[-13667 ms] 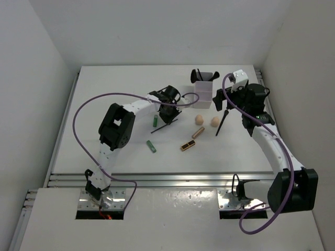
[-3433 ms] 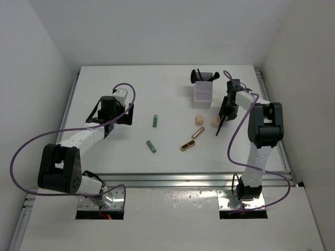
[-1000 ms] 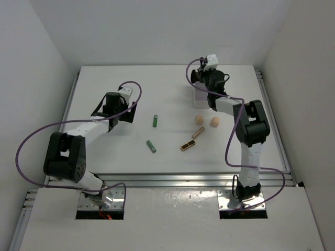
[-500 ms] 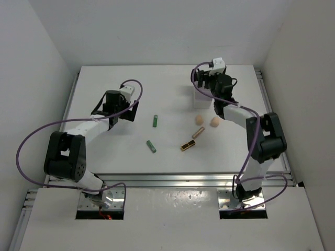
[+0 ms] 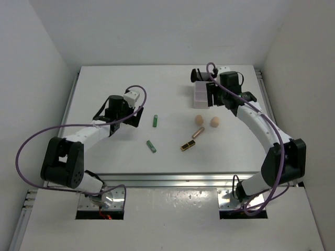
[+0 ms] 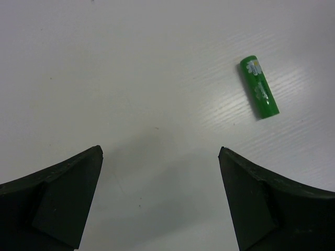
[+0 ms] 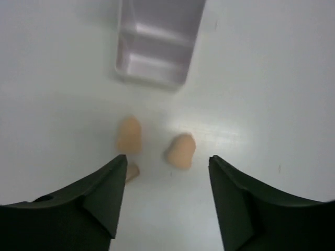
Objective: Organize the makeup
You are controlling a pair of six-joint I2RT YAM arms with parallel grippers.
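The makeup lies mid-table: two green tubes, a gold-black lipstick, a rose-gold tube and two peach sponges. Black brushes stand in the back of the white box. My left gripper is open and empty, just left of the upper green tube. My right gripper hovers open and empty beside the box. In the right wrist view both sponges show beyond its fingers.
The box's front compartment shows nothing inside. The table's metal rail runs along the near edge. Purple cables loop off both arms.
My right gripper has opened and drawn back from over the box towards the sponges. The left arm has edged right towards the upper green tube.
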